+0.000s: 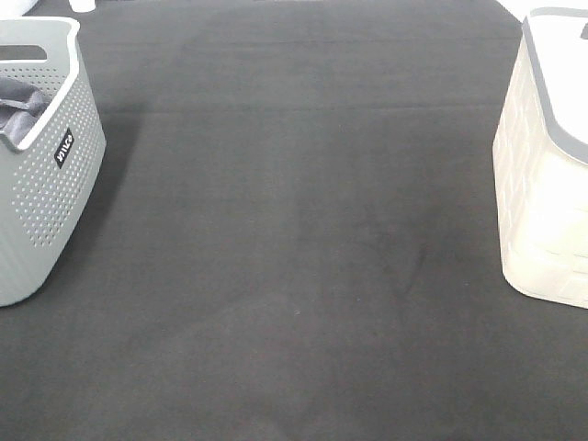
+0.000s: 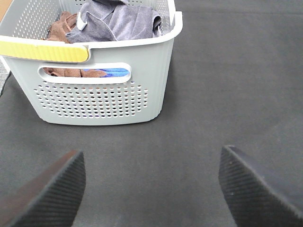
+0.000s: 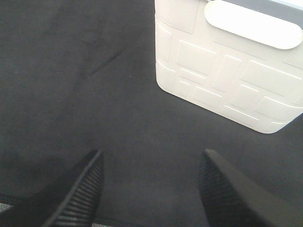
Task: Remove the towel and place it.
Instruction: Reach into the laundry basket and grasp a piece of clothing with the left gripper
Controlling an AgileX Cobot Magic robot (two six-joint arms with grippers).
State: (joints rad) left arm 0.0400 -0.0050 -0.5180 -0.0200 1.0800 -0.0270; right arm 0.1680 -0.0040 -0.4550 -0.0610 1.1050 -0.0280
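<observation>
The towel [image 2: 118,21] is a grey-lavender cloth lying crumpled on top of other cloths inside the grey perforated basket [image 2: 104,94]. In the high view the same basket [image 1: 46,193] stands at the left edge, with a fold of the towel [image 1: 16,115] showing over its rim. My left gripper [image 2: 151,189] hovers open over the dark mat a short way in front of the basket, nothing between its fingers. My right gripper [image 3: 149,189] is open too, over bare mat near the white basket [image 3: 227,80]. Neither arm appears in the high view.
A brown cloth [image 2: 61,26] and a blue cloth [image 2: 106,72] lie under the towel in the grey basket. The white embossed basket [image 1: 547,184] with a grey rim stands at the right edge. A dark mat [image 1: 303,230] covers the table between the baskets.
</observation>
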